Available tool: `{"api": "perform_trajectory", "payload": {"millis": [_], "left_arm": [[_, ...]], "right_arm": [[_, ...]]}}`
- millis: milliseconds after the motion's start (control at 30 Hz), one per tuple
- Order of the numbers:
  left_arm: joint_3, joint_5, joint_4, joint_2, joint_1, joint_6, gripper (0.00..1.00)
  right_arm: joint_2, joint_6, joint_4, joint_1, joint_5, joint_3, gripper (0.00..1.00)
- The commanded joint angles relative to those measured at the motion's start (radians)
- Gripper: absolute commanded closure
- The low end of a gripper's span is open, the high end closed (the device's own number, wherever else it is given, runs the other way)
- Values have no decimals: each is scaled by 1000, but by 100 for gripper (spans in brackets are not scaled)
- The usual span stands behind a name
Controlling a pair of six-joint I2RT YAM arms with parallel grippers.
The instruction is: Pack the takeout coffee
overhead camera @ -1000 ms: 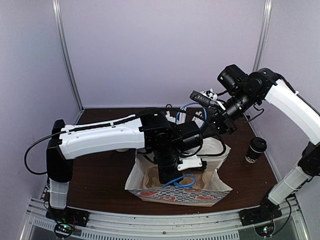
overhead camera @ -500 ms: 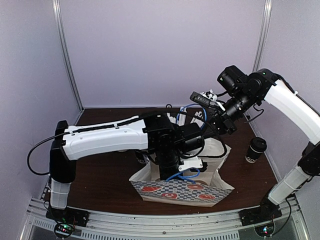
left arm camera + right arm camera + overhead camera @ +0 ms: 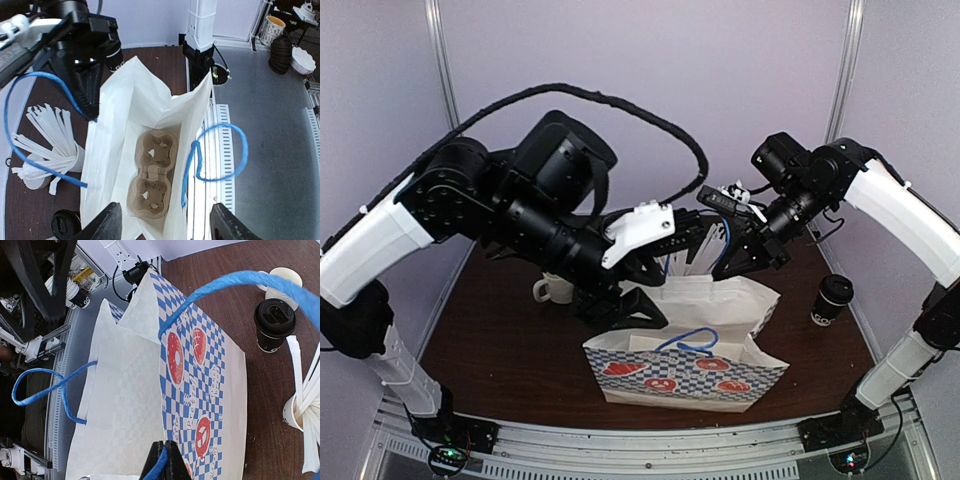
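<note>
**Plainly, both coffees stand outside the bag**

We see one lidded black takeout cup (image 3: 832, 300) upright on the dark wooden table (image 3: 500, 350), to the right of the paper bag (image 3: 690, 375) and well apart from it. In the right wrist view, a second lidded black cup (image 3: 274, 325) stands upright just beside the cream mug (image 3: 282, 280). The bag is white with a blue check and red doughnut print. Its mouth gapes, and a brown cardboard cup carrier (image 3: 152, 175) lies on its floor. The right gripper (image 3: 161, 460) is clenched on a blue rope handle (image 3: 225, 282) and holds it slack at the bag's rim. The left gripper (image 3: 165, 225) hovers over the open mouth with its jaws spread, grasping nothing. A white cup of stirrers (image 3: 37, 170) stands near the bag.
</note>
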Motion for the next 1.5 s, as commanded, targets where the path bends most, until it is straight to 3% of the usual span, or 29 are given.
{"api": "perform_trajectory", "payload": {"millis": [0,133,333,433,700,867,1000,1033,1133,1233,1333,1467], "left_arm": [[-122,-104,186,-117,6,9,32],[-118,-171,178,-105,84,14,24],[-58,26,138,12,169,27,25],[-4,22,99,84,171,19,29],[15,102,101,159,198,-26,60],[7,133,109,150,209,-64,71],[-15,183,112,136,216,-81,86],[-21,189,110,135,217,-87,89],[-26,180,87,139,217,-94,97],[-33,170,72,118,217,-106,100],[-63,159,71,74,217,-124,100],[-111,133,79,7,217,-144,100]], "right_arm": [[9,6,10,-2,12,41,100],[7,3,3,-2,8,53,100],[15,-9,-14,0,-6,69,100],[16,-17,-24,4,-15,73,100],[10,-54,-46,16,-4,61,100],[6,-59,-47,17,1,54,100],[7,-59,-49,17,12,57,100],[8,-56,-49,17,13,63,98],[12,-62,-93,0,22,100,73],[-1,-110,-183,-88,14,137,59],[-41,-175,-266,-256,-12,130,57],[-122,-239,-286,-474,109,-2,57]]}}
